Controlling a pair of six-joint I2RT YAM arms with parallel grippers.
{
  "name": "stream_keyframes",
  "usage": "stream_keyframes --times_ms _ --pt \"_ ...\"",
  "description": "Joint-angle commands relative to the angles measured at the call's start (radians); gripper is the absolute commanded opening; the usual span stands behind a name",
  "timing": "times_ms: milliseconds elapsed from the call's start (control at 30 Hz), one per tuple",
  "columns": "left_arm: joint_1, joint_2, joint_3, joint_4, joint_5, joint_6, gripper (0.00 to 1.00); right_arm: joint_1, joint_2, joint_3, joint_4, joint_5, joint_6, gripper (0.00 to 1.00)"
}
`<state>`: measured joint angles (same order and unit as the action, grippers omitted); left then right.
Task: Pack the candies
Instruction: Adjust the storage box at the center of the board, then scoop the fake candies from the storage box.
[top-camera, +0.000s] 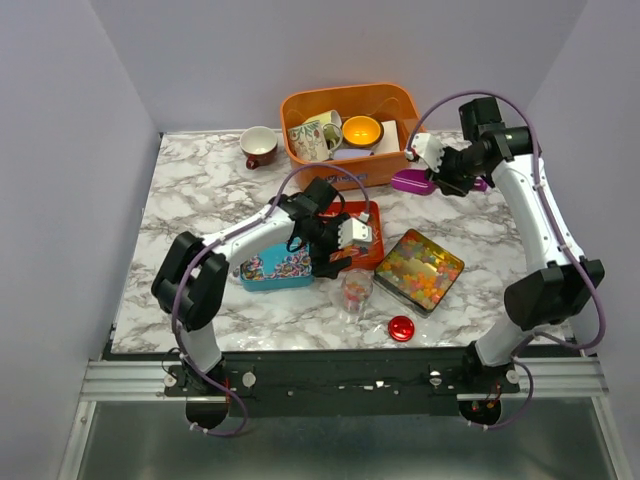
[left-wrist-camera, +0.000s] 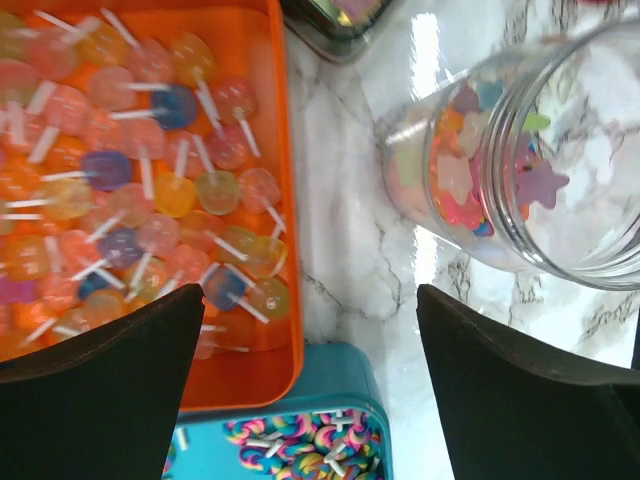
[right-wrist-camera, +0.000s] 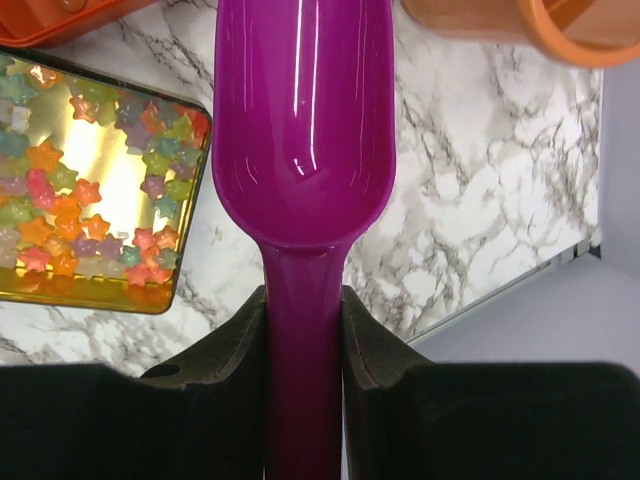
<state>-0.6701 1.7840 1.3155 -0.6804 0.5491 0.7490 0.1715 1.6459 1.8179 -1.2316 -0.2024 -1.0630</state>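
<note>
From above, the left gripper (top-camera: 335, 262) hangs low over three open containers at mid-table. There the candies (top-camera: 420, 270) lie sorted: star sweets in a gold tin (top-camera: 460, 265), the others in a teal tin (top-camera: 255, 270) and an orange tray (top-camera: 374, 252). A glass jar (top-camera: 357, 290) sits just in front of them with its red lid (top-camera: 401, 328) set aside, probably so that it can be filled. The right gripper (top-camera: 447, 178) holds a purple scoop (top-camera: 410, 181) beside the orange basket (top-camera: 300, 100), well apart from the tins. The left arm hides much of the tray.

In the left wrist view its fingers (left-wrist-camera: 100, 385) are spread wide with nothing between them. They hover over the marble between the tray of stick lollipops and the jar. The jar already holds some stars. Its right side is cut off, and I cannot tell whether it is upright or tilted.

In the right wrist view the pads (right-wrist-camera: 235, 350) are clamped on the scoop's handle. The bowl points forward and is empty, with the gold tin to its left, so I judge it is ready to dig. The end of the handle is out of sight.
</note>
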Motion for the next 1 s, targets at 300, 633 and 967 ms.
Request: stream_keyframes --times_ms 300,633,967 --pt "0.187 -0.322 -0.159 0.355 -0.100 -0.624 0.99 0.220 0.218 0.208 -0.085 0.303 -0.412 0.01" --pt "0.322 -0.425 -0.464 0.519 -0.103 -0.960 0.99 0.305 0.396 0.350 -0.077 0.483 -0.658 0.01" --pt "0.339 -0.252 -0.489 0.590 -0.100 -1.094 0.99 0.376 0.402 0.210 0.020 0.566 -0.747 0.01"
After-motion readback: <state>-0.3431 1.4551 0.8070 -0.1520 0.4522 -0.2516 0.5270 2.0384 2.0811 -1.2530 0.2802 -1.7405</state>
